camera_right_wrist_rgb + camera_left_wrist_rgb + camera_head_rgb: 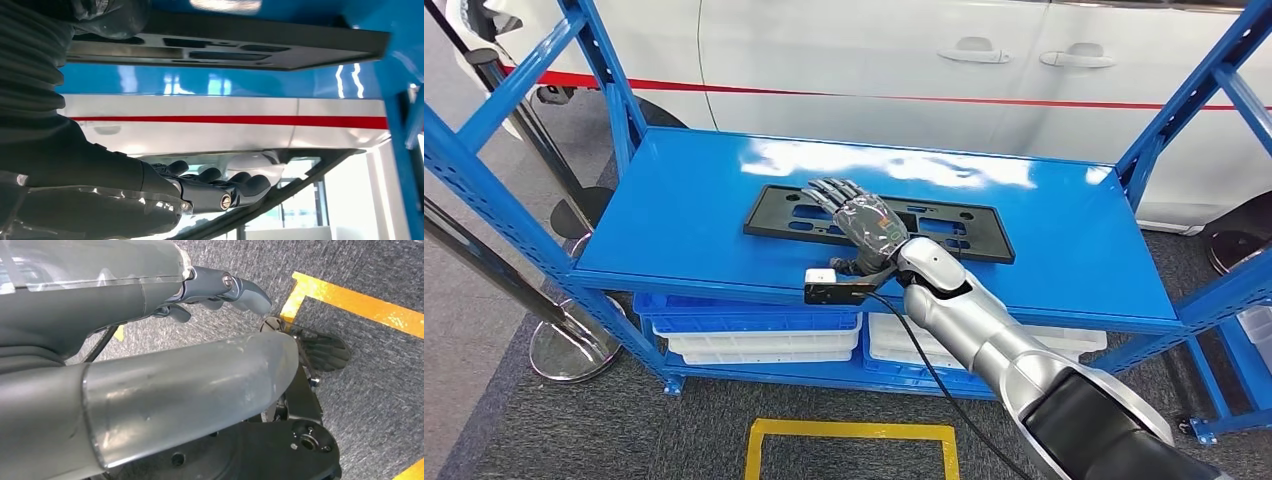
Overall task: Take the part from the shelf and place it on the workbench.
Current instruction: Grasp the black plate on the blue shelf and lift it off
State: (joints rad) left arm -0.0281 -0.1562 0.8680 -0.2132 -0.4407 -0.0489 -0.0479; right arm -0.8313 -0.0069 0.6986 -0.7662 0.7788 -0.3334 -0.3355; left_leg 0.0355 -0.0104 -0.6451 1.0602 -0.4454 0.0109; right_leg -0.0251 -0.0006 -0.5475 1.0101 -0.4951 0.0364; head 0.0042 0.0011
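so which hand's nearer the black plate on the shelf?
Right. The right hand is over the plate on the shelf, fingers spread. The left hand hangs low over the carpet, away from it.

You're looking at a blue metal shelving rack standing on dark grey carpet, with white and blue bins on its lower level. A yellow floor marking lies in front, a white car with a red stripe stands behind, and chrome stanchion bases sit to your left.
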